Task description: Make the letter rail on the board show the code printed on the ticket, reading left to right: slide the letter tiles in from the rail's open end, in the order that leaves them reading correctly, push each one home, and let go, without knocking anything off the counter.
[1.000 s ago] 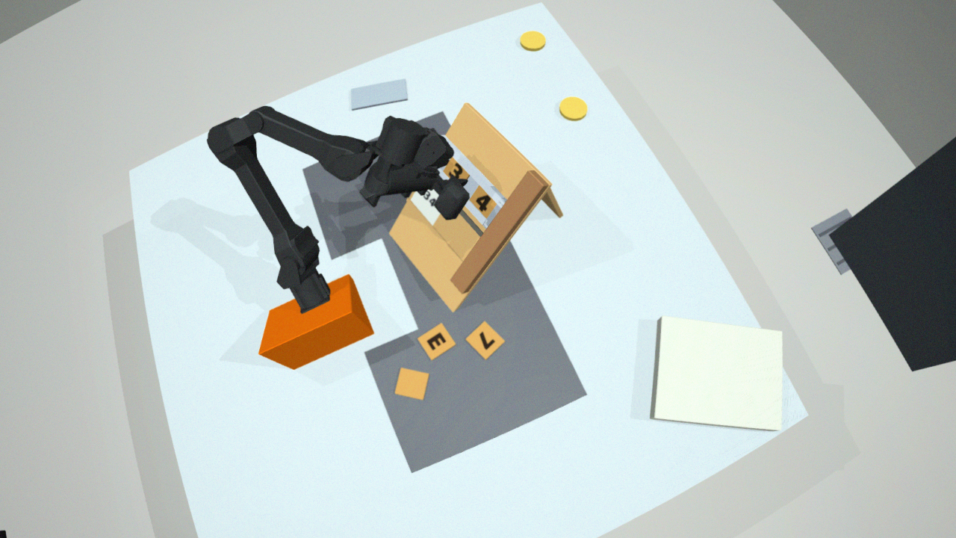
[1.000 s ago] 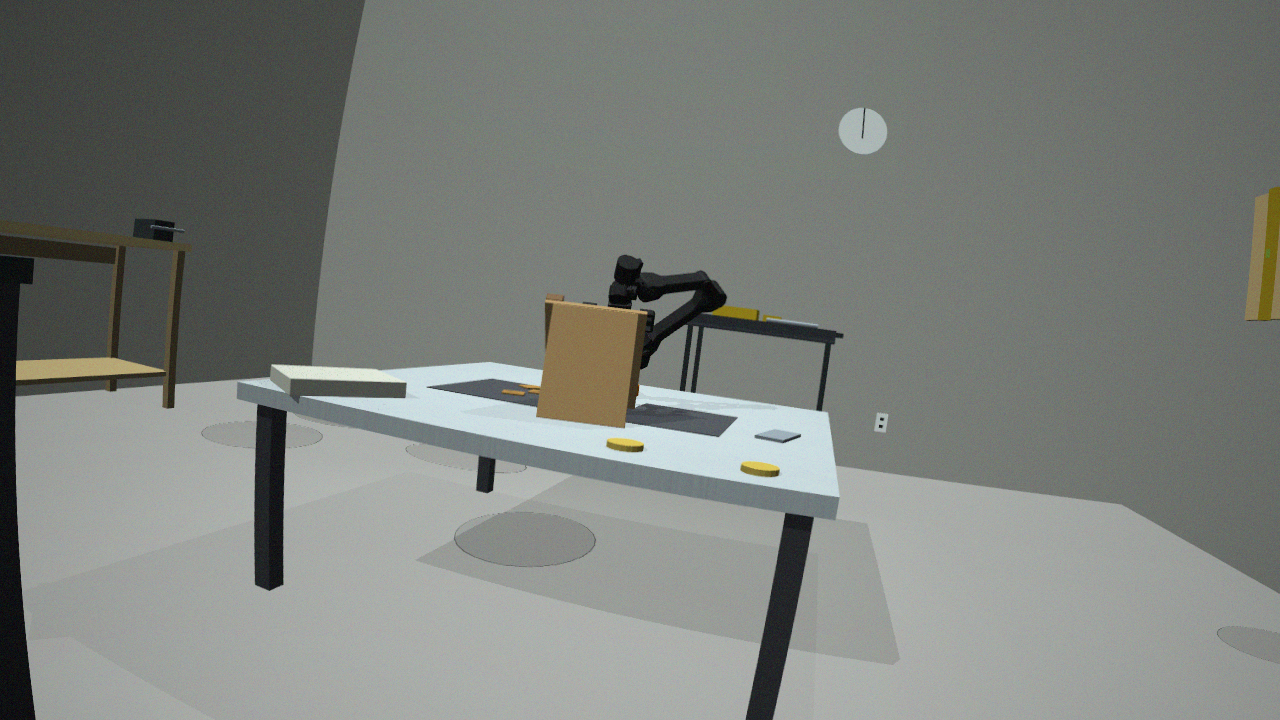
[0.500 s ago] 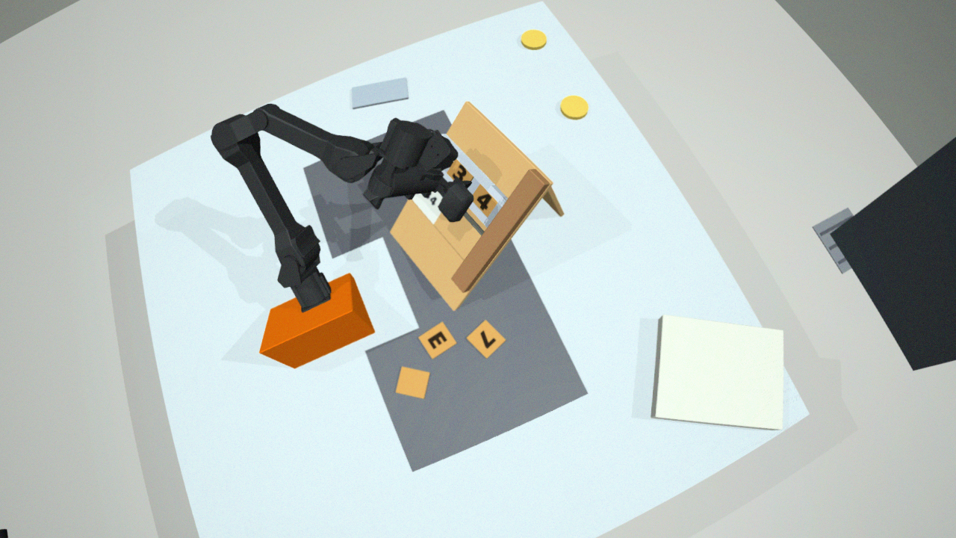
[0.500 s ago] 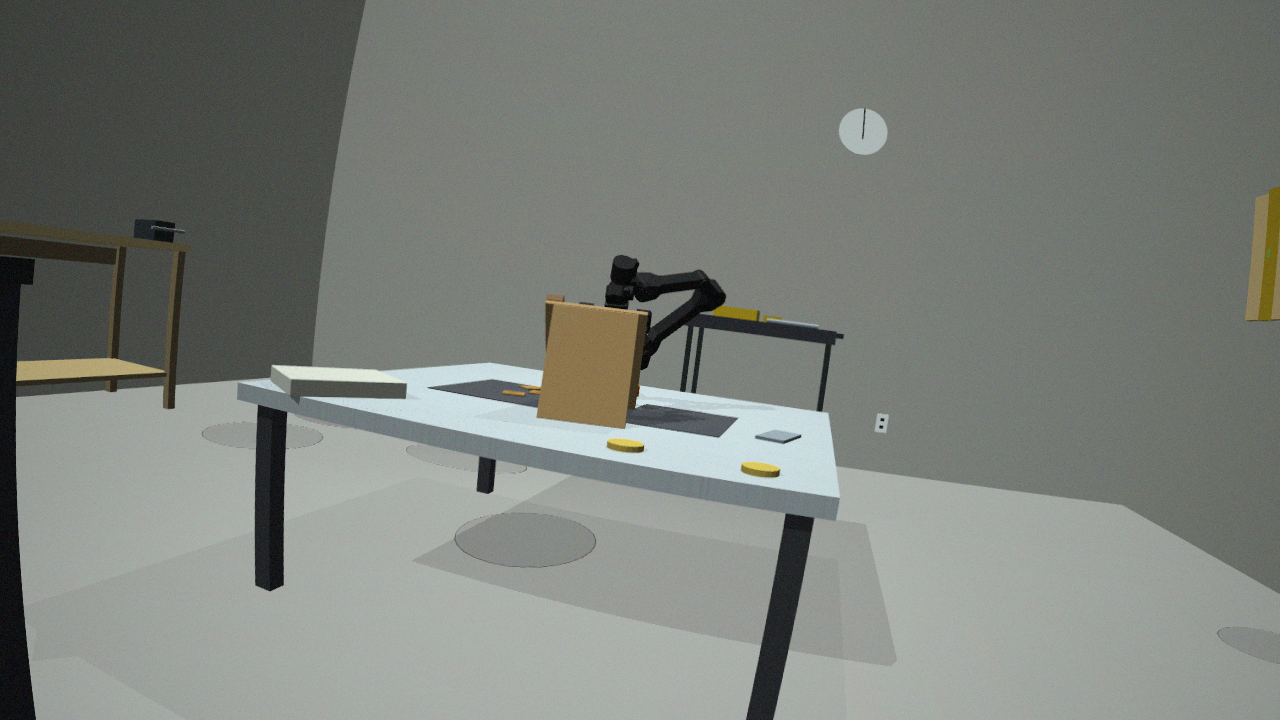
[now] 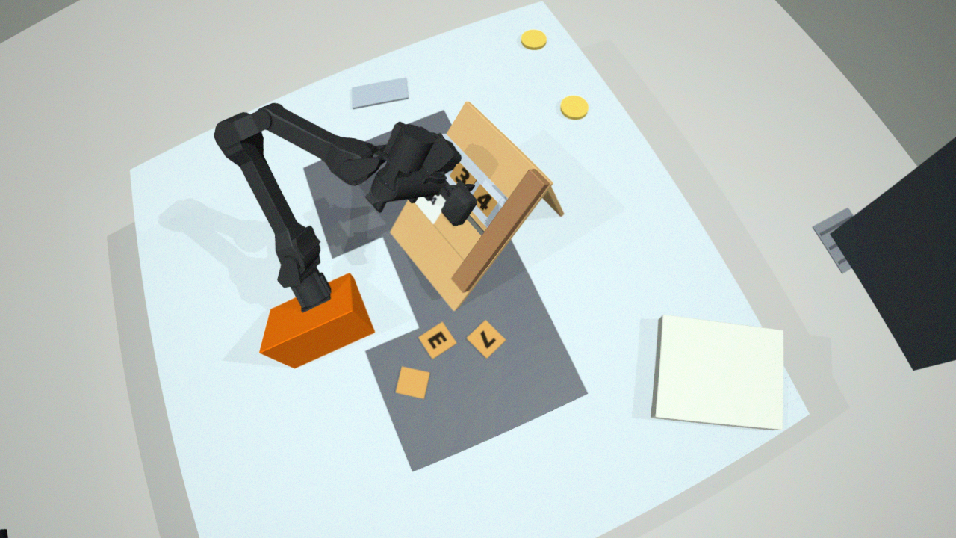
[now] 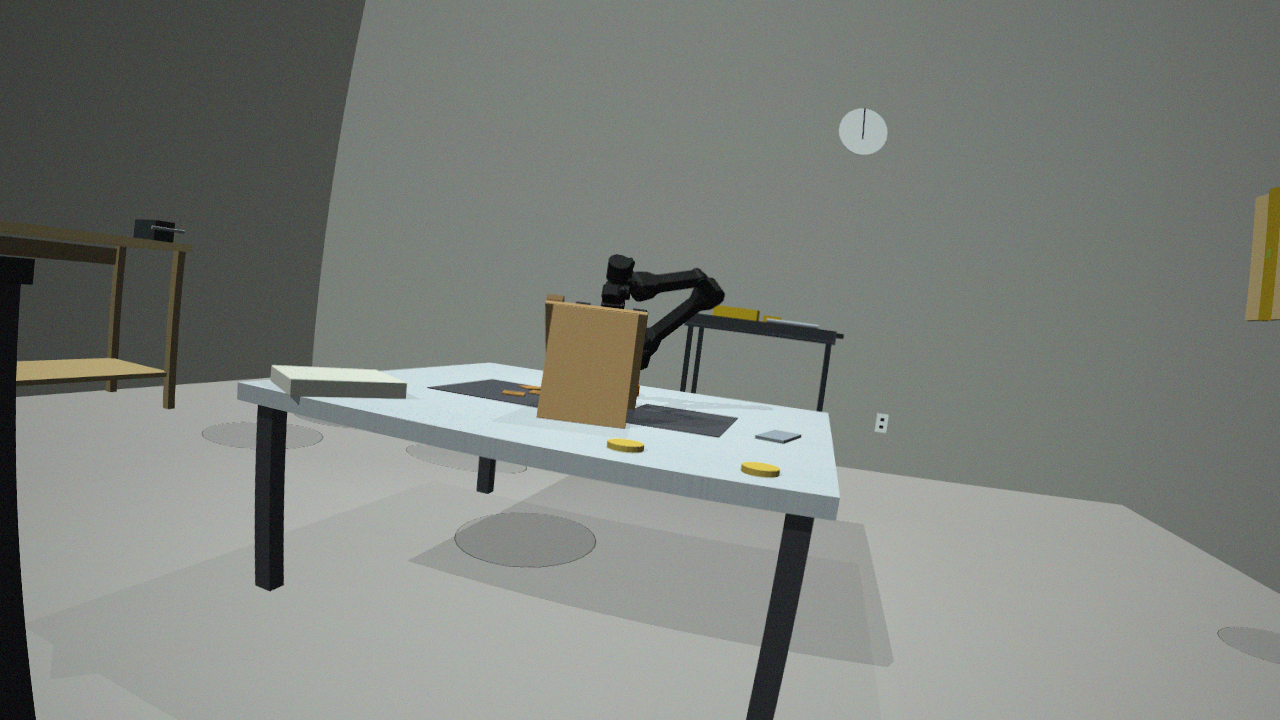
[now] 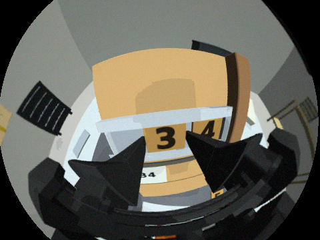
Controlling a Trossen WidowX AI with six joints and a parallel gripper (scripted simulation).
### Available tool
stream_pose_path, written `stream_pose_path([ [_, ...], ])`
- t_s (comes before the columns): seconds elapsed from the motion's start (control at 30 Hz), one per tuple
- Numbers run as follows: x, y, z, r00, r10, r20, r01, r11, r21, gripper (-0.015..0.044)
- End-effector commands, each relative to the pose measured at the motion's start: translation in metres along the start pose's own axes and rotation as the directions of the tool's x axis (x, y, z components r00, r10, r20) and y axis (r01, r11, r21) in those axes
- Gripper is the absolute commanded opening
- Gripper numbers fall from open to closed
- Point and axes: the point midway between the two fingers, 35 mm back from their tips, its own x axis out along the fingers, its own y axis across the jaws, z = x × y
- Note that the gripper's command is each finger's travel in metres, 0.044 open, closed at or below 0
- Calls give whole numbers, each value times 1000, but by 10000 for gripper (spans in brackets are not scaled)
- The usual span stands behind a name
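My gripper (image 7: 165, 137) is shut on the "3" tile (image 7: 165, 138) (image 5: 461, 175), which sits upright in the pale letter rail (image 7: 160, 115) on the wooden board (image 7: 117, 83) (image 5: 427, 250) (image 6: 590, 367). The "4" tile (image 7: 207, 129) (image 5: 484, 200) stands in the rail to the right, near the brown end block (image 7: 241, 97) (image 5: 501, 230); a small gap shows between the two tiles. The white ticket (image 7: 155, 175) below the rail is partly hidden and shows "34". An "E" tile (image 5: 438, 339), a tile marked like a "7" or "L" (image 5: 486, 339) and a blank-faced tile (image 5: 412, 382) lie on the grey mat (image 5: 481, 415).
The orange block (image 5: 314, 324) is at the arm's base. A grey-blue plate (image 5: 379, 93) (image 6: 777, 436) and two yellow discs (image 5: 533, 38) (image 5: 573, 107) lie behind and beside the board. A cream slab (image 5: 718, 371) (image 6: 340, 380) lies near the table's far right corner.
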Motion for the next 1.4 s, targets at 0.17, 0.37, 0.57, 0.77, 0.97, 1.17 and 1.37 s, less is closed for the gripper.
stream_pose_path([
  [0.17,0,-1,0,1000,0,0,0,1000,0,131],
  [0.37,-4,-1,0,1000,5,0,-5,1000,-5,289],
  [0.57,-13,-1,1,1000,6,0,-6,1000,-5,295],
  [0.77,-18,-1,0,1000,5,-1,-5,1000,-5,295],
  [0.97,-23,-3,-1,1000,5,-1,-5,1000,-5,295],
  [1.17,-29,-5,-1,1000,5,-1,-5,1000,-4,295],
  [1.37,-34,-5,-2,1000,5,-1,-5,1000,-4,295],
])
